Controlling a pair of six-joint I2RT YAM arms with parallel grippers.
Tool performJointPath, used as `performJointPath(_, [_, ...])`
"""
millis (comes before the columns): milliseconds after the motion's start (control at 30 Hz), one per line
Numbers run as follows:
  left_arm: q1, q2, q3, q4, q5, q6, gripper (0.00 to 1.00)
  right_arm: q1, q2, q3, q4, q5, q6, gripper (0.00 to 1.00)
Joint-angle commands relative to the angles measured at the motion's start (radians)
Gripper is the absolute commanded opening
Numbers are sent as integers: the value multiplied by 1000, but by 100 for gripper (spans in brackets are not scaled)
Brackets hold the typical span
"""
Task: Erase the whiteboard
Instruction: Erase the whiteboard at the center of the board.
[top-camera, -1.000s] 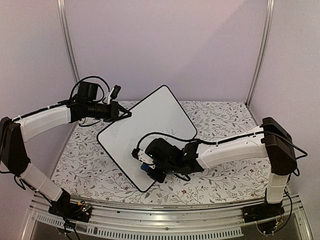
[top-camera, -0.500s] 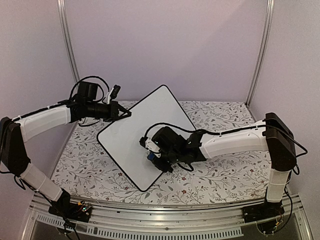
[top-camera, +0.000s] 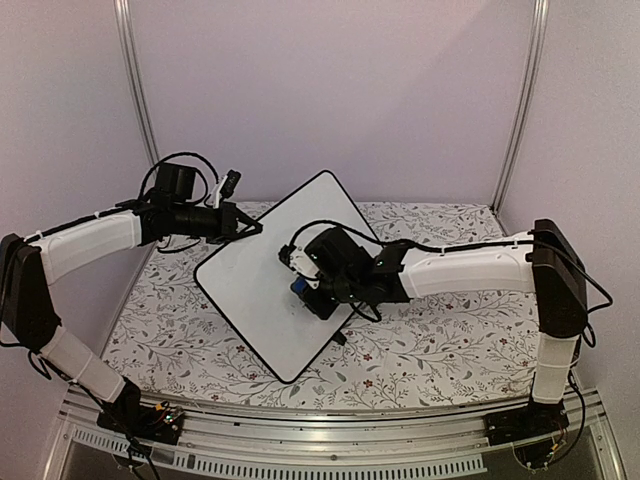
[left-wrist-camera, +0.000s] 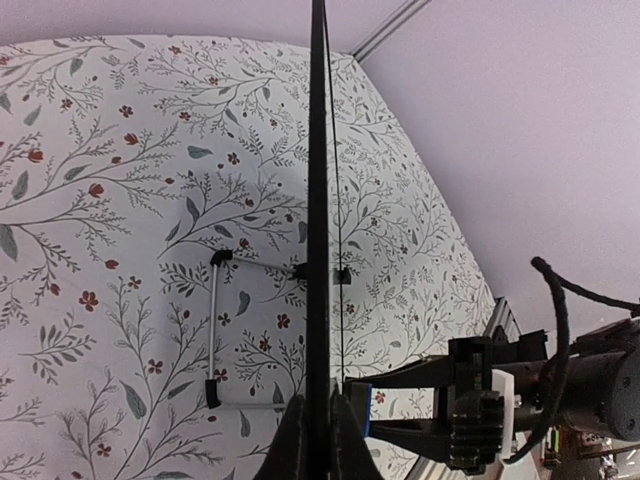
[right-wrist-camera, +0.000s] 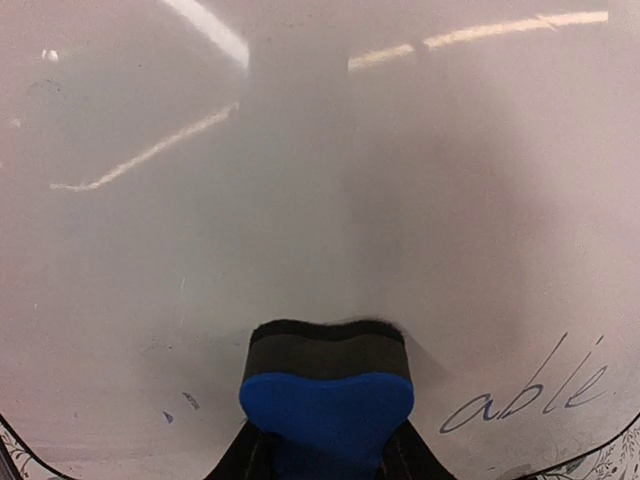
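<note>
The whiteboard (top-camera: 270, 265) stands tilted on the table, white with a thin black rim. My left gripper (top-camera: 255, 229) is shut on its upper left edge; in the left wrist view the rim (left-wrist-camera: 318, 200) runs edge-on between my fingers (left-wrist-camera: 292, 445). My right gripper (top-camera: 305, 285) is shut on a blue eraser (right-wrist-camera: 327, 400) with a black felt face pressed on the board (right-wrist-camera: 300, 180). Dark handwriting "able" (right-wrist-camera: 530, 392) shows at the lower right of the eraser. A few small marks (right-wrist-camera: 180, 408) sit at its left.
The table has a floral cloth (top-camera: 440, 330). A wire stand with black feet (left-wrist-camera: 215, 330) rests on the cloth behind the board. The right arm (top-camera: 460, 272) reaches across the table's right half. Frame posts (top-camera: 520, 100) stand at the back corners.
My right gripper has moved the eraser up the board, from near its lower edge toward its middle. The left arm and the board have stayed still.
</note>
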Motion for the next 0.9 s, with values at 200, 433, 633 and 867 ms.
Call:
performJointPath(200, [0, 11, -11, 17, -15, 42, 0, 59, -11, -121, 7, -41, 6, 31])
performJointPath(433, [-1, 11, -12, 17, -17, 43, 0, 69, -33, -168, 5, -39, 20, 31])
performJointPath(633, [1, 10, -10, 16, -16, 43, 0, 71, -35, -139, 7, -35, 21, 31])
performJointPath(867, [0, 10, -12, 15, -19, 45, 0, 71, 0, -32, 2, -27, -9, 31])
